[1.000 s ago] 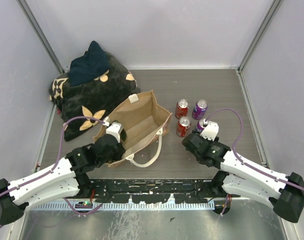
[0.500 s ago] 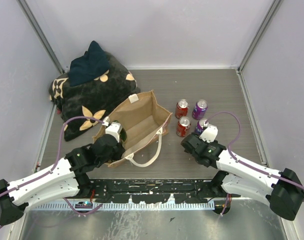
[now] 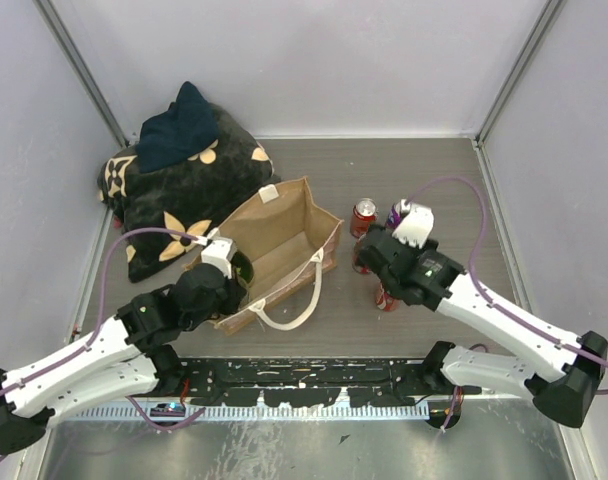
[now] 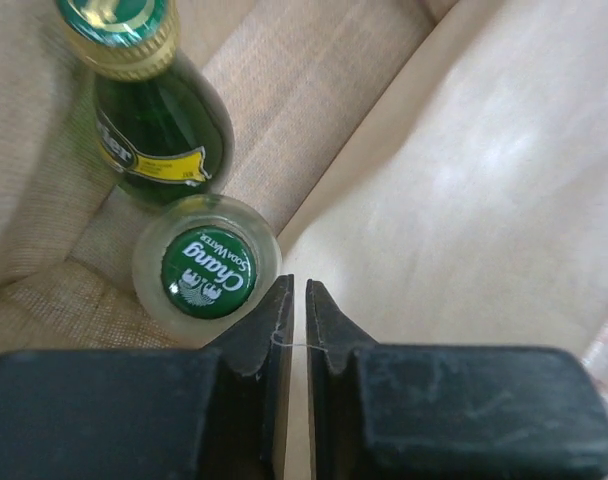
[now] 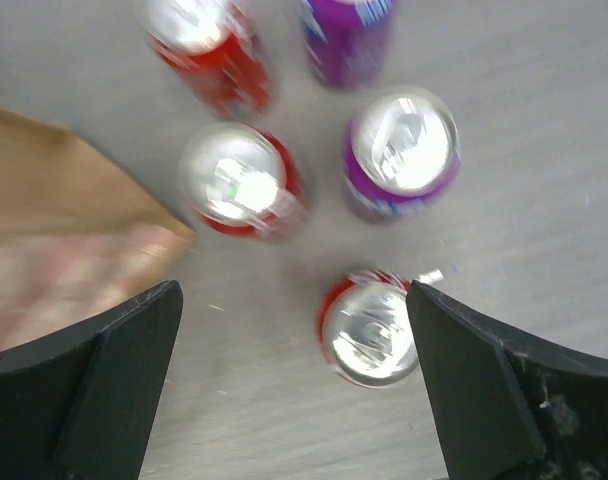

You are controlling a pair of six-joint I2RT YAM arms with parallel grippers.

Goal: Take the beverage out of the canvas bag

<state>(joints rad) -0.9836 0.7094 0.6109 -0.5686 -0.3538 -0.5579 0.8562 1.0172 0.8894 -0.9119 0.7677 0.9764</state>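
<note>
Two drinks remained in the canvas bag [image 3: 284, 225], a green bottle [image 4: 159, 120] and a clear bottle [image 4: 208, 272] | right gripper [image 5: 292, 292] had just sprung wide apart above the red can [image 5: 369, 335], apparently released among the cans right of the bag | left gripper [image 4: 295, 300], nearly together, empty, sat beside the bottles.

Green bottle [image 4: 154, 120], Chang bottle [image 4: 206, 270] inside canvas bag [image 3: 281, 222]
</note>
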